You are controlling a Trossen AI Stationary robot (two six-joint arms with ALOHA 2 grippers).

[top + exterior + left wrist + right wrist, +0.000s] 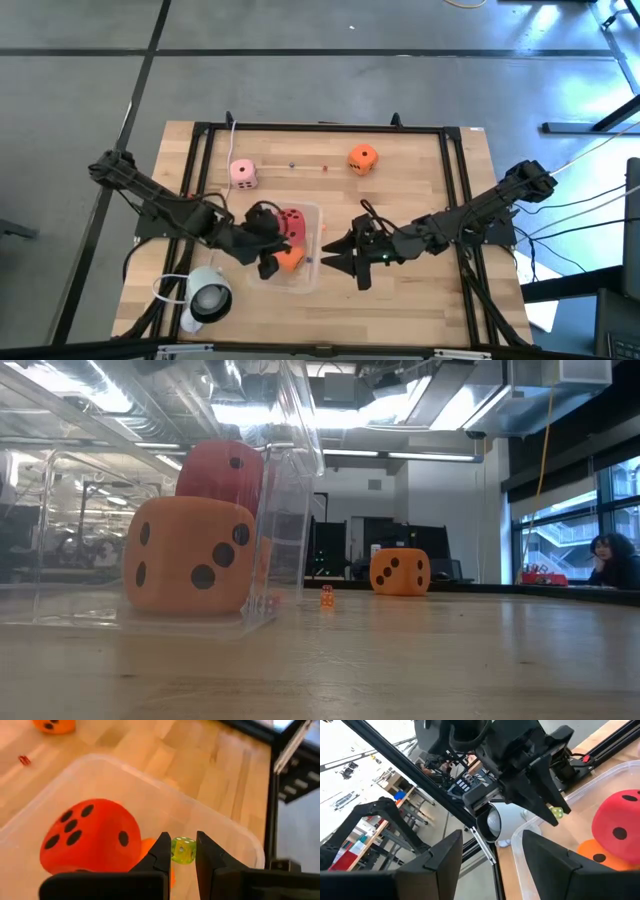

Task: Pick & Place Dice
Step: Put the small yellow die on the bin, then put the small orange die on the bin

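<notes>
Nearest to the low camera stands the clear plastic box (280, 510), and inside it an orange die (190, 555) rests on the floor of the box, with a red die (225, 468) behind and above it. Each is a cube, so no long axis can be told; the orange one turns a three-pip face toward the lens. Farther back on the wooden table (400, 660) sits a second orange die (400, 572), and a tiny orange die (327, 596) lies between it and the box.

From above, the left gripper (268, 262) hangs over the box, just beside the orange die. The right gripper (338, 258) waits by the right wall of the box, fingers apart and empty. A pink die (243, 173) and the far orange die lie well apart near the back edge of the table.

Through the left wrist camera, the left fingers (161, 851) pinch a tiny yellow-green die (183, 850) above the box, next to the red die.

Seen by the right wrist camera, this tiny die shows at the tips of the left gripper.
</notes>
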